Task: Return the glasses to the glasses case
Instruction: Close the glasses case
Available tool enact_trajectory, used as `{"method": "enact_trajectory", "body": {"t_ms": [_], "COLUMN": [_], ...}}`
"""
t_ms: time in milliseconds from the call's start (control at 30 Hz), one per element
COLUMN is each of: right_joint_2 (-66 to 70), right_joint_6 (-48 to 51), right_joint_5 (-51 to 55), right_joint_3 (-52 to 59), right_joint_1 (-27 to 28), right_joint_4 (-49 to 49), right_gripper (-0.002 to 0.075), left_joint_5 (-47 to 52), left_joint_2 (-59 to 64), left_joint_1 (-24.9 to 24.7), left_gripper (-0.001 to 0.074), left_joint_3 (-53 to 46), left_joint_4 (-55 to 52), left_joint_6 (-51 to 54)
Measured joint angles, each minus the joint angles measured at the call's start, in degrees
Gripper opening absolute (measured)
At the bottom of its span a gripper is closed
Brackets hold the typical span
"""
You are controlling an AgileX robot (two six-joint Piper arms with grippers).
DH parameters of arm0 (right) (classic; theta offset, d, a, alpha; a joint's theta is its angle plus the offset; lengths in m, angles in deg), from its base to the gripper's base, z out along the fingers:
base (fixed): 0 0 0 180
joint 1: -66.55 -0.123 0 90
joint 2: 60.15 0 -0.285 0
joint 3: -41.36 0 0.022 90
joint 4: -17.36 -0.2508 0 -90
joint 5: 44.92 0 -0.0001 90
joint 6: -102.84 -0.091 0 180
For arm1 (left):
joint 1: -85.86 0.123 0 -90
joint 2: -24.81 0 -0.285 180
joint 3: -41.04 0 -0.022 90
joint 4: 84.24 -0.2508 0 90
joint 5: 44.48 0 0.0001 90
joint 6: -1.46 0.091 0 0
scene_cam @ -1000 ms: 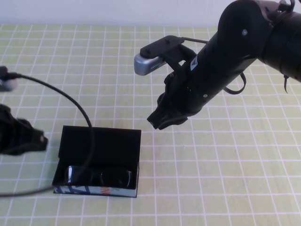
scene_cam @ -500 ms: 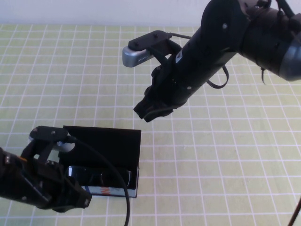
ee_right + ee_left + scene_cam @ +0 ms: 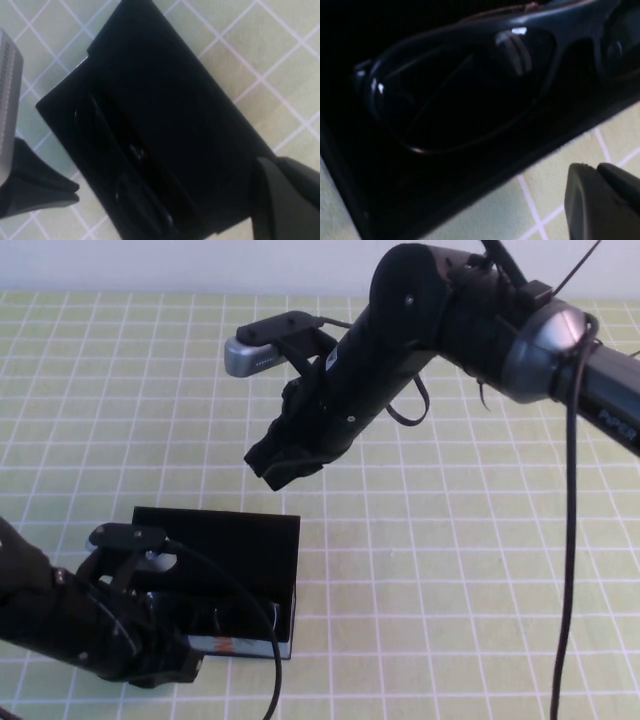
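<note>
Glasses [image 3: 465, 95] lie inside the open glasses case [image 3: 225, 540], lid up. The right gripper [image 3: 285, 462] hovers above and behind the lid, jaws shut, holding nothing. The left gripper [image 3: 170, 665] sits at the case's front edge — its jaws are shut. Risk: shut right jaws pushing the lid could shove the whole case, or the left arm could block closing. The left arm hides the left part of the case's patterned front — and of the glasses too.

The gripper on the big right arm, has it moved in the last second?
Yes. The right gripper, shut, has swung toward the robot's left: it now hangs above the far edge of the open glasses case, no longer beyond the case's right corner.
</note>
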Motion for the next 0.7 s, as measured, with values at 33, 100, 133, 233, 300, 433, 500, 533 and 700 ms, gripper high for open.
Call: {"method": "enact_trajectory", "body": {"t_ms": [33,100,133,233,300,433,500,533,700], "right_joint_2": [0.5,2.2,2.9,5.6,7.6,11.2,12.6,13.1,14.4], "right_joint_6": [0.0,0.0,0.0,0.0,0.0,0.0,0.0,0.0,0.0], "right_joint_5": [0.0,0.0,0.0,-0.2,-0.5,0.1,1.4,2.3,5.9], "right_joint_3": [-0.7,-2.0,-2.5,-4.3,-5.9,-8.7,-10.0,-10.4,-11.5], "right_joint_1": [0.0,0.0,0.0,0.0,0.0,0.0,0.0,0.0,0.0], "right_joint_4": [0.0,-0.3,-0.5,-1.6,-2.7,-4.1,-4.3,-4.4,-4.7], "right_gripper": [-0.0011,-0.0011,-0.0011,-0.0011,-0.0011,-0.0011,-0.0011,-0.0011,-0.0011], "left_joint_5": [-0.3,-0.9,-1.1,-1.9,-2.6,-3.3,-3.4,-3.4,-3.8], "left_joint_2": [0.1,0.5,0.6,1.1,1.4,1.4,1.4,1.4,1.4], "left_joint_1": [0.0,0.0,0.0,0.0,0.0,0.0,0.0,0.0,0.0], "left_gripper": [-0.0004,-0.0004,-0.0004,-0.0004,-0.0004,-0.0004,-0.0004,-0.0004,-0.0004], "left_joint_3": [0.0,0.0,0.0,0.0,0.0,0.0,0.0,0.0,0.0], "left_joint_4": [0.1,0.4,0.5,0.9,0.9,1.1,1.1,1.1,1.1], "left_joint_6": [0.3,0.5,0.6,0.6,0.7,0.7,0.7,0.7,0.9]}}
